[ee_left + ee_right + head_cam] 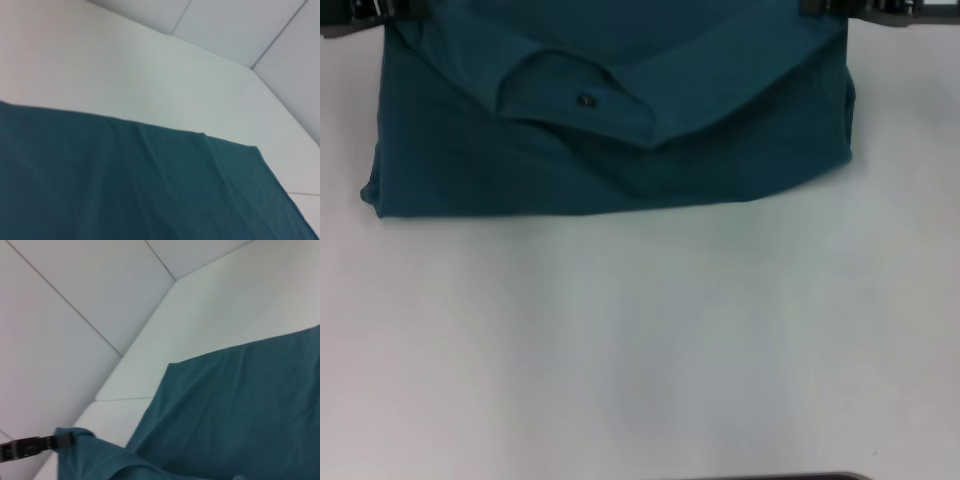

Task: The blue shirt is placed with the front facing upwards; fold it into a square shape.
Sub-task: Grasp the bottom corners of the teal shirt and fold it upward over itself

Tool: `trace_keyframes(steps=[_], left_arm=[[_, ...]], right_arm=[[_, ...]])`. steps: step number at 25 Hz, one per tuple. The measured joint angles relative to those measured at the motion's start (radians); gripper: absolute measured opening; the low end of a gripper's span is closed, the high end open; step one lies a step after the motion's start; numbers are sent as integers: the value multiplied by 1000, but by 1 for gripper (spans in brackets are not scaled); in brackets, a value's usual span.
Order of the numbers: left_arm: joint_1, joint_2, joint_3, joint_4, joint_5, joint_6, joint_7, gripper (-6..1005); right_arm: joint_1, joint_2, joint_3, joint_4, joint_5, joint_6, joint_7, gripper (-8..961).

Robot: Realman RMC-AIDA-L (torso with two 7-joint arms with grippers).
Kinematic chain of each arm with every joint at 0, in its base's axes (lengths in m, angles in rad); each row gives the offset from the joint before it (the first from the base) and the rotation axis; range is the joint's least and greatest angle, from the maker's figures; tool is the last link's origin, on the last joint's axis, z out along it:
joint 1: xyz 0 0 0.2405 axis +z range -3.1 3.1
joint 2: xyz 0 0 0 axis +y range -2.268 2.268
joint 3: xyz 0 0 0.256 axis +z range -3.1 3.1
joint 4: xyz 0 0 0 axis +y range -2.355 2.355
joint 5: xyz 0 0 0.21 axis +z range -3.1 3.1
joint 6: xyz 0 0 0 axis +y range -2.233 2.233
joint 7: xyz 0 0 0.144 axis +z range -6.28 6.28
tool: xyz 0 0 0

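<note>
Blue shirt (620, 130) is held partly lifted at the table's (640, 350) far side, collar (575, 85) showing on top. Left gripper (375, 12) and right gripper (835, 8) sit at the shirt's far corners, one per side. Left appears pinched on the fabric in the right wrist view; right's grip can't be told.

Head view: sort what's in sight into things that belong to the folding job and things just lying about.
Belongs to the job:
- blue shirt, partly folded, collar showing
- left gripper, at the shirt's far left corner
- right gripper, at its far right corner

Just there:
- white table
- dark edge at the near side
</note>
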Motion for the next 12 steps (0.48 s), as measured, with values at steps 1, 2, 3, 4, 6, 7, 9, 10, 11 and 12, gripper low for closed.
trace_keyframes(steps=[1, 2, 3, 4, 6, 7, 9, 10, 11, 12], left_arm=[[-1, -1, 20, -7, 3, -24, -6, 35], [-1, -1, 20, -7, 3, -24, -6, 35], [-3, 1, 34, -8, 5, -36, -7, 35], [-5, 2, 43, -8, 6, -44, -8, 34], [-10, 5, 61, -7, 9, -74, -8, 34], [-11, 5, 72, -7, 10, -90, -6, 35], [-12, 6, 96, -6, 13, -125, -2, 36], [-12, 6, 106, -6, 14, -137, -1, 36], [-12, 7, 123, -5, 14, -154, -1, 36], [-12, 7, 136, -4, 15, -168, -3, 36]], right_arm=[[0, 0, 0, 0, 0, 0, 0, 38], [7, 0, -18, 0, 0, 22, 1, 38], [12, 0, -31, 0, 0, 45, 1, 38], [17, 1, -49, 0, 0, 68, 3, 38], [25, 3, -77, 0, 1, 106, 4, 38], [28, 4, -93, 0, 0, 128, 5, 38], [33, 6, -122, -1, 0, 164, 6, 38], [36, 7, -133, -1, 1, 179, 6, 38], [40, 8, -144, -1, 1, 194, 6, 38], [44, 8, -153, -1, 1, 207, 7, 38]])
